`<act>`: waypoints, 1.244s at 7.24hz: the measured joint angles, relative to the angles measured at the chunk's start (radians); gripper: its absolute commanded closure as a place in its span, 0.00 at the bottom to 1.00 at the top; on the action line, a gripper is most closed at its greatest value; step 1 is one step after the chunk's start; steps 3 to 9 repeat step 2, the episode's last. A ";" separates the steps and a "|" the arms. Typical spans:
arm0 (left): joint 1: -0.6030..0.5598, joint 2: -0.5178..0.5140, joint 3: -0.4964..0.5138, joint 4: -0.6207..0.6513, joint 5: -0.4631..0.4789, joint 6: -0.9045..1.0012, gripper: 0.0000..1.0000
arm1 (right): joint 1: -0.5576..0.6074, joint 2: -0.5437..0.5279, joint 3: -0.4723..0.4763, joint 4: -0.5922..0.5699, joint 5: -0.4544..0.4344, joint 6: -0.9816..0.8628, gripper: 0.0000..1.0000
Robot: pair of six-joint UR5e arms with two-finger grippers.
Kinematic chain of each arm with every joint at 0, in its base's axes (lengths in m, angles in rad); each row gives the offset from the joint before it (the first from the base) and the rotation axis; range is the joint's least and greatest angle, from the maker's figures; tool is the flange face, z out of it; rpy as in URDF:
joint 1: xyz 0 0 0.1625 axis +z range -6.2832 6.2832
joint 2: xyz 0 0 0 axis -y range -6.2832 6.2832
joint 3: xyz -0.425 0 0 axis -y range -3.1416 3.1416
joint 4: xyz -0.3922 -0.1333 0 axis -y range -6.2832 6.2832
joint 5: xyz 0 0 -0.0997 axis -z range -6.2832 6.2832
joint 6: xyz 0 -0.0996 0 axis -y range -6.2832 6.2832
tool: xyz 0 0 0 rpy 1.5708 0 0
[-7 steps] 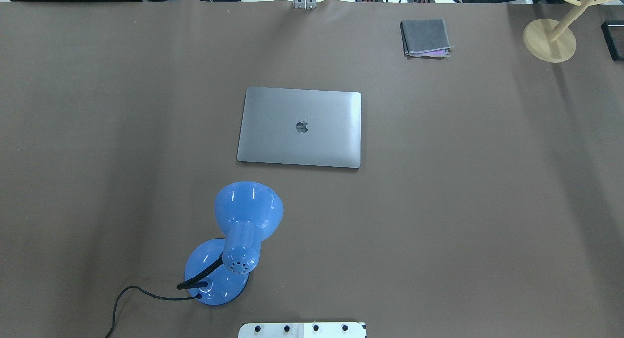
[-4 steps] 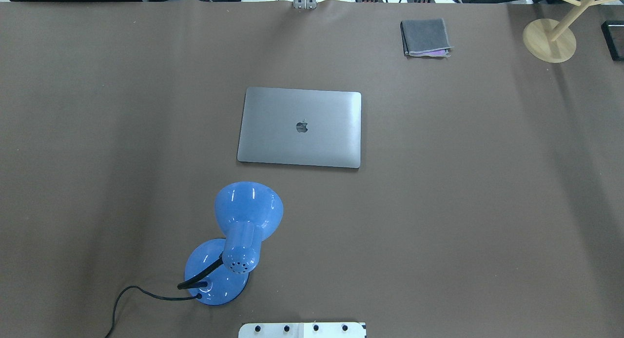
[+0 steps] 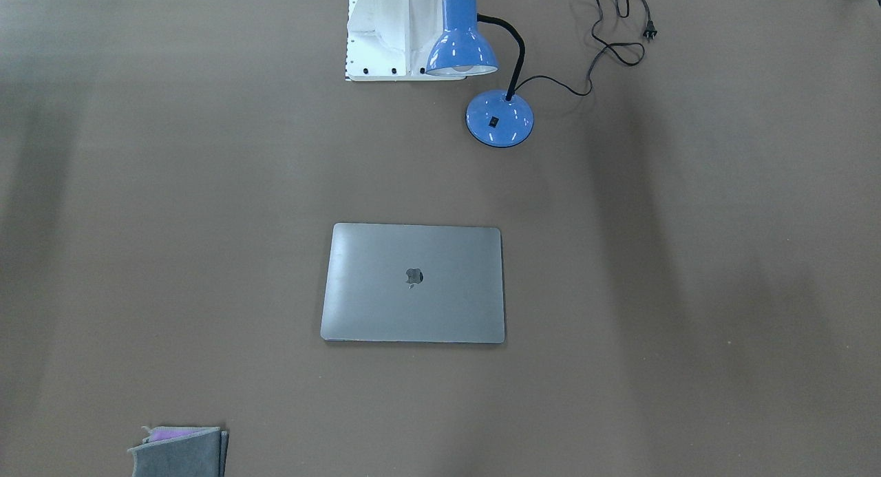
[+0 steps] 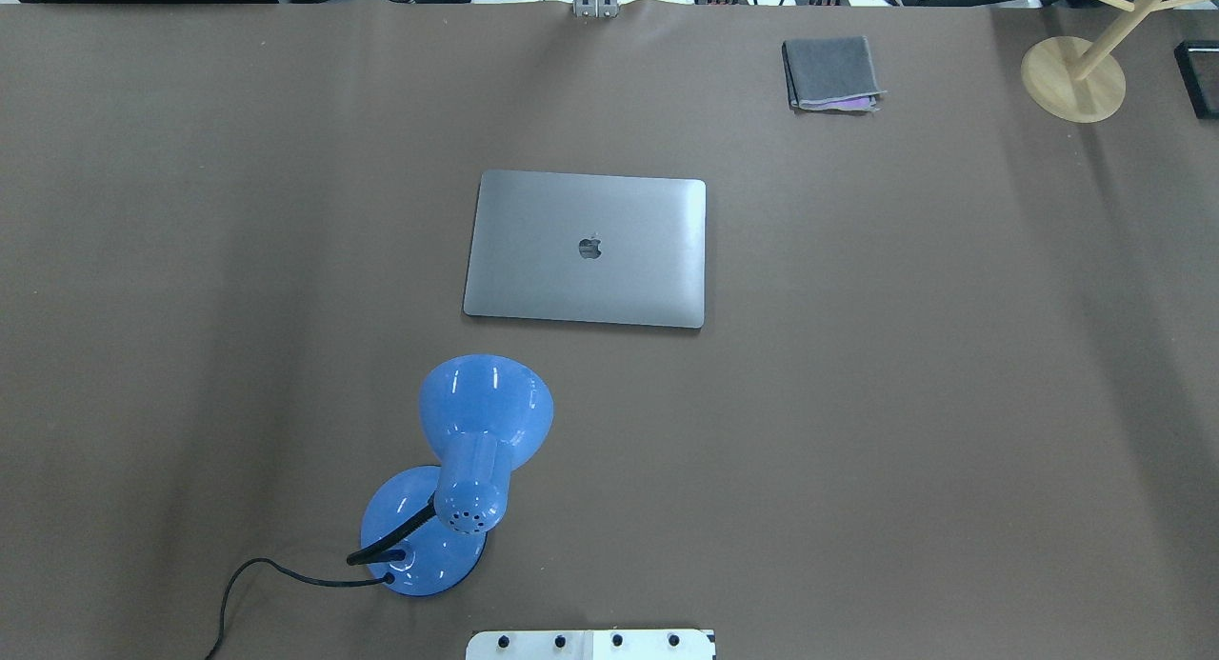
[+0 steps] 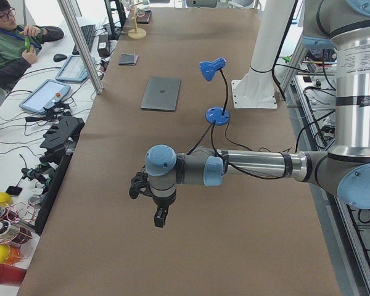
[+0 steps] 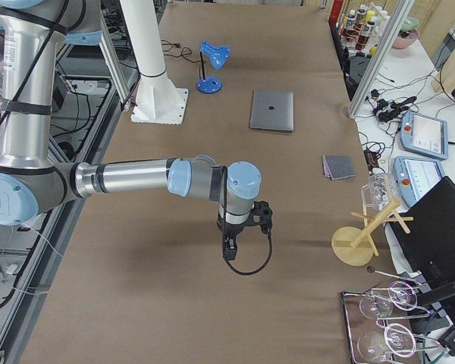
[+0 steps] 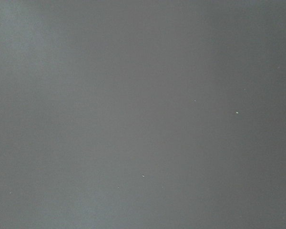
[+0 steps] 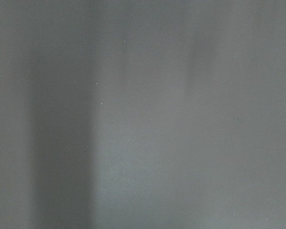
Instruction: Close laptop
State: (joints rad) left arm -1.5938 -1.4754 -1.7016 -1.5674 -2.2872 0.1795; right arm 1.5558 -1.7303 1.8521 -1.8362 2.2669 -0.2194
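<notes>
- At mid-desk (image 4: 905, 403), the laptop (image 4: 586, 249) lies flat with its lid fully down and the apple logo facing up. Judged from this, the closing looks done.
- Toward each end of the desk, the left tool (image 5: 161, 217) and the right tool (image 6: 229, 250) hang above bare brown covering, well apart from the laptop. This parked pose was likely chosen to leave the fixed cameras an unblocked view.
- Whether either tool is open or closed cannot be told. Only the side views catch them, and both wrist cameras show nothing but plain desk surface.
- A blue desk lamp (image 4: 481, 422) stands near the laptop on the robot's side. A folded grey cloth (image 4: 830, 72) and a wooden stand (image 4: 1073, 77) sit at the far edge, out of any reach path.
</notes>
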 measured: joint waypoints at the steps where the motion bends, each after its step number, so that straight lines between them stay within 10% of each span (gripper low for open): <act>1: 0.000 0.003 -0.001 0.000 0.000 0.000 0.01 | 0.000 0.000 0.000 0.000 0.000 0.000 0.00; 9: 0.000 0.005 -0.001 0.000 0.000 0.000 0.01 | -0.001 0.000 0.000 0.000 0.000 0.000 0.00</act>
